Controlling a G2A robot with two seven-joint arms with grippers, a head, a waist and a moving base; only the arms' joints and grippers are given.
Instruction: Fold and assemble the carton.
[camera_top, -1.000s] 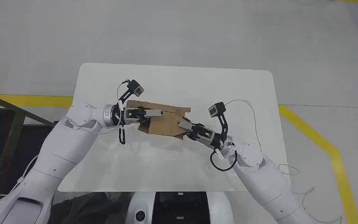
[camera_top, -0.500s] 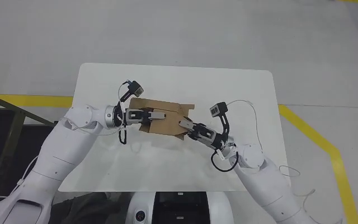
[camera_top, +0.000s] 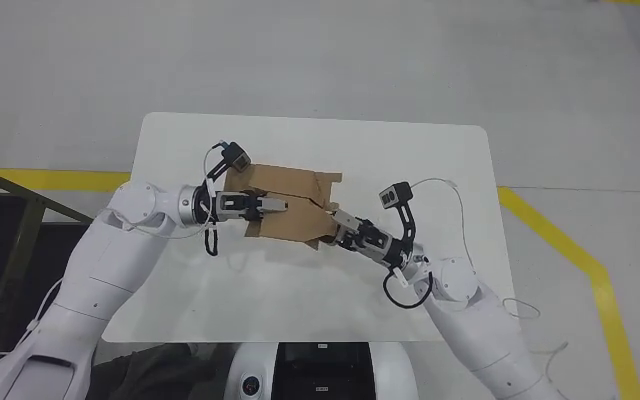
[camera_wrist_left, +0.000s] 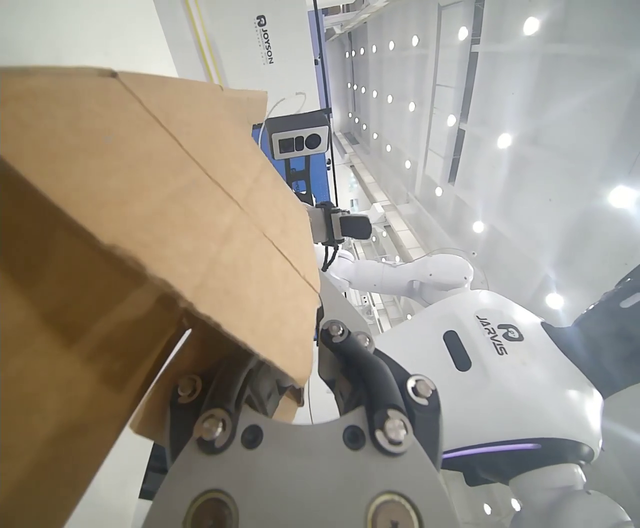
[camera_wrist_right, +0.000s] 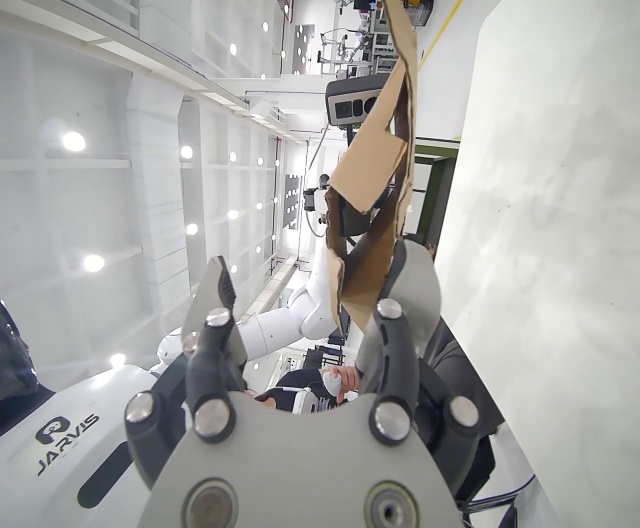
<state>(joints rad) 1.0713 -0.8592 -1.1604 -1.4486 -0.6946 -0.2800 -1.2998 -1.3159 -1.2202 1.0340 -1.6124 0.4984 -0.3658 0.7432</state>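
Observation:
A brown carton (camera_top: 290, 200) is held partly unfolded above the middle of the white table (camera_top: 420, 160), with its flaps loose. My left gripper (camera_top: 272, 205) comes in from the left and is shut on a carton panel; in the left wrist view the carton (camera_wrist_left: 150, 200) passes between the fingers of that gripper (camera_wrist_left: 295, 350). My right gripper (camera_top: 338, 220) is at the carton's right lower corner. In the right wrist view this gripper (camera_wrist_right: 312, 272) stands open, and the carton's ragged edge (camera_wrist_right: 370, 240) rests against one finger (camera_wrist_right: 412, 280).
A thin white cable (camera_top: 450, 195) loops from the right arm over the table's right part. The table's near strip and far strip are bare. Yellow floor lines (camera_top: 560, 235) run past both sides of the table.
The carton has been spread a little more open, its far edge now farther from me. The left gripper has drawn slightly left with it, and the right gripper has shifted a little to the right.

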